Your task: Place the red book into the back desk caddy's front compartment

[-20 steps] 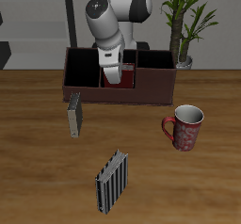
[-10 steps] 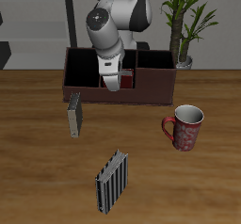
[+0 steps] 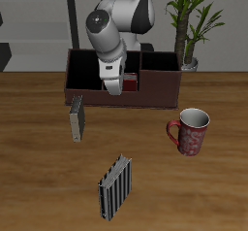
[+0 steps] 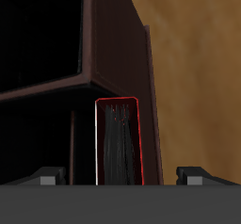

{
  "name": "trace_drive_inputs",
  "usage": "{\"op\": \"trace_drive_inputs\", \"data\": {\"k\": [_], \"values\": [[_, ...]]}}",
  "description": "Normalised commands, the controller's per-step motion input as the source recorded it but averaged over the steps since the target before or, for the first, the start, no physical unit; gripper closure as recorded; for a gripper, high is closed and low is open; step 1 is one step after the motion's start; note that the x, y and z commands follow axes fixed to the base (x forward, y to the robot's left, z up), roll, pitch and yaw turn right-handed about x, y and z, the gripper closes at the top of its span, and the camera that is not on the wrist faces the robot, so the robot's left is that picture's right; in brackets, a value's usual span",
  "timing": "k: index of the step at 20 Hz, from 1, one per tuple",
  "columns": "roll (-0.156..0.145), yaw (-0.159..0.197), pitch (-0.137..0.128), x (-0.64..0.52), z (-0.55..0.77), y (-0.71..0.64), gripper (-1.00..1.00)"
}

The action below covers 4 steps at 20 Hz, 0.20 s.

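The back desk caddy [image 3: 155,87] is a long dark maroon box with a black inside, standing at the back of the table. My gripper [image 3: 115,87] reaches down into its divided middle section. The red book [image 3: 130,82] stands upright there, just behind the front wall, in the small front compartment [image 3: 133,78]. In the wrist view the red book [image 4: 118,143] stands on edge between my fingers [image 4: 47,177], with a clear gap on each side. My gripper [image 4: 120,177] is open and not touching it. The caddy's wall [image 4: 122,40] runs beside the book.
A thin grey book [image 3: 77,118] stands on the table in front of the caddy. A black-and-grey striped book [image 3: 114,187] stands nearer the table's front edge. A red patterned mug [image 3: 191,131] sits beside them. A potted plant [image 3: 190,21] stands behind the caddy's end.
My hand has sunk a little lower into the caddy's middle section and shifted slightly sideways. The red book shows between my fingers.
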Motion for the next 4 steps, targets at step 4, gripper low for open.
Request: {"op": "trace_drive_inputs", "data": {"k": [4], "values": [[0.012,-0.002,-0.004,0.01,0.03,0.03,-1.0]]}}
